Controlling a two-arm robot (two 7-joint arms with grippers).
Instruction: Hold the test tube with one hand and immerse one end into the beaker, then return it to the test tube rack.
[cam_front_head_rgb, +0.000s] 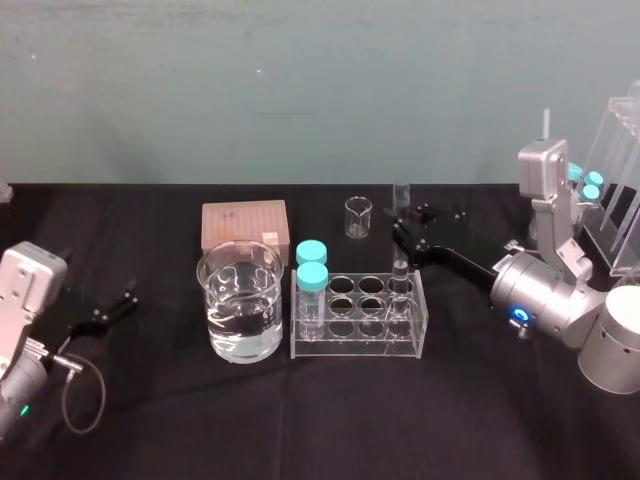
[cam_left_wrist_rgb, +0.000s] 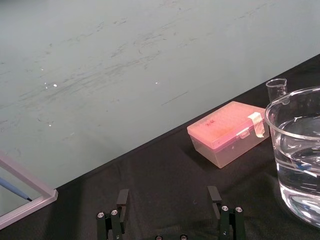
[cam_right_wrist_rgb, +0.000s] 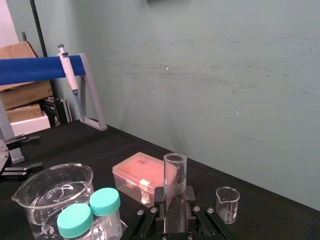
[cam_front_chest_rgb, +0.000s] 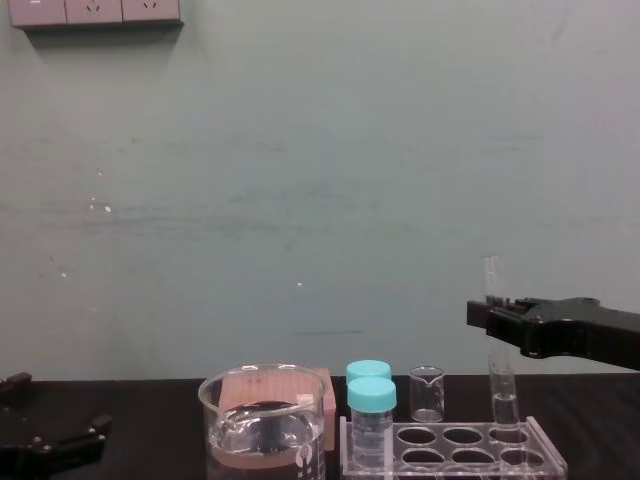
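Right end effector (cam_front_head_rgb: 402, 232) is reaching in from the right over the counter (cam_front_head_rgb: 150, 410), fingers closed on the test tube (cam_front_head_rgb: 401, 200) and gripping it around mid-height. The tube is standing upright, open end up, with its lower end sitting in a hole at the right end of the test tube rack (cam_front_head_rgb: 345, 345); can't tell which row. The rack is sitting mid-counter, with two teal-capped vials (cam_front_head_rgb: 312, 265) standing in its left end. The beaker (cam_front_head_rgb: 225, 320) is standing just left of the rack, roughly half full of clear liquid and apart from the tube. A pink box (cam_front_head_rgb: 245, 222) is lying behind the beaker, and a small beaker (cam_front_head_rgb: 358, 216) is sitting behind the rack. Left end effector (cam_left_wrist_rgb: 168, 191) is resting low at the counter's left edge, fingers spread wide, holding nothing.
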